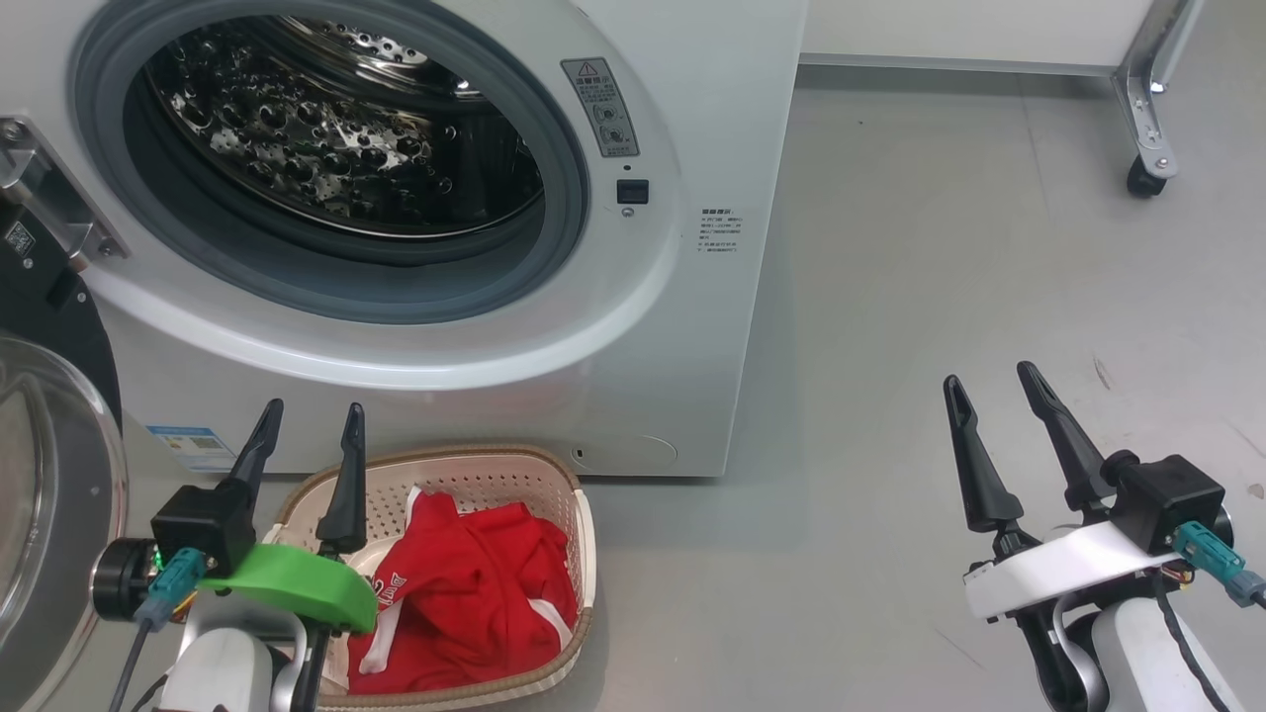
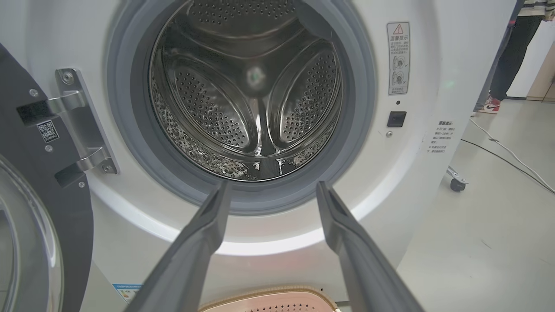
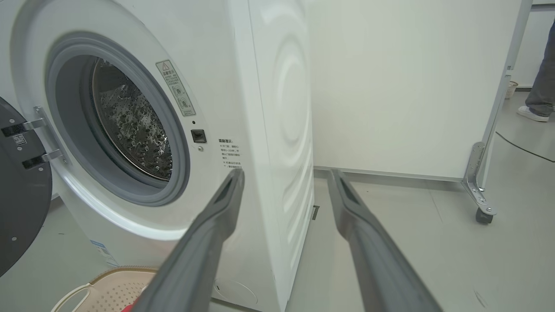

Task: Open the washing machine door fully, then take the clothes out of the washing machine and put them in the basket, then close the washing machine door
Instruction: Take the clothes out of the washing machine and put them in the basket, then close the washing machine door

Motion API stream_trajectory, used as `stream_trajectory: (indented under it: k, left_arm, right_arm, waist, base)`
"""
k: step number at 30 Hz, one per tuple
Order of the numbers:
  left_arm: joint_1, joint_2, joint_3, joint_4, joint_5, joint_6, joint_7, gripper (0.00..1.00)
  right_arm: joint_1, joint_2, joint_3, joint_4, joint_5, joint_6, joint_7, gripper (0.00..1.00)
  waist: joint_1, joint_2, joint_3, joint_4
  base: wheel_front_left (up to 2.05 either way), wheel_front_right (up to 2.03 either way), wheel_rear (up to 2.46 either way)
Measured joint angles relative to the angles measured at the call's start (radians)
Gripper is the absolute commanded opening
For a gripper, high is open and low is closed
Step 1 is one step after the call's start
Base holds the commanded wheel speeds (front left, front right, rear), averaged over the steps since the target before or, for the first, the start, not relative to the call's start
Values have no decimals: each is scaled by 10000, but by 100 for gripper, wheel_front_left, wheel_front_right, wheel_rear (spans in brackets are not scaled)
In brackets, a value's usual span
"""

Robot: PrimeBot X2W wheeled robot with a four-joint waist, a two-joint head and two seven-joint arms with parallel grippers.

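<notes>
Washer [image 1: 673, 326] door [image 1: 49, 475] hangs wide open on its hinge at the washer's left, black rim, clear glass bowl; drum [image 1: 326, 129] shows dimpled steel; red clothes [image 1: 475, 583] with white trim heaped in cream basket [image 1: 584, 534] on floor just in front of washer; left hand [image 1: 314, 405] spread, above basket, pointing at drum; right hand [image 1: 989, 374] spread, well right of washer; wheeled frame [image 1: 1147, 148] further right.

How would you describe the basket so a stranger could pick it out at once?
Find the big white washing machine with its door swung open. On the floor in front of it, below the opening, sits the basket. It alone is cream and perforated, with a brown woven-look rim and red clothes inside.
</notes>
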State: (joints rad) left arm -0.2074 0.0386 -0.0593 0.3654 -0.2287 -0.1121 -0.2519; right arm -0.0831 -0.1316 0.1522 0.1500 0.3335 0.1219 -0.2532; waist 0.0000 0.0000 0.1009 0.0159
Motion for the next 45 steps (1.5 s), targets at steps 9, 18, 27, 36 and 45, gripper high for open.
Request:
stream_trajectory:
  k: [9, 18, 27, 36, 45]
  left_arm:
    - [450, -2, -127, -688, 29, 0, 0, 100]
    - [686, -2, -213, -1014, 29, 2, 0, 100]
    - [936, -2, -272, -1204, -90, 13, 0, 100]
    - [965, -2, -384, -1536, -349, 21, 0, 100]
    - [1001, -2, -437, -1760, -382, 27, 0, 100]
  right_arm:
    - [116, 40, -115, -81, -25, 0, 0, 100]
    - [169, 59, -165, -90, -107, 0, 0, 100]
    - [242, 96, -174, -130, -119, 0, 0, 100]
    - [252, 138, -186, -188, -192, 0, 0, 100]
    - [252, 182, -215, -221, -194, 0, 0, 100]
  waist:
    - [0, 0, -13, -105]
    - [0, 0, -21, -143]
    - [0, 0, -6, -150]
    - [0, 0, 49, -143]
    - [0, 0, 144, -130]
  base:
    - [0, 0, 0]
    - [0, 0, 0]
    - [0, 0, 0]
    - [0, 0, 0]
    - [0, 0, 0]
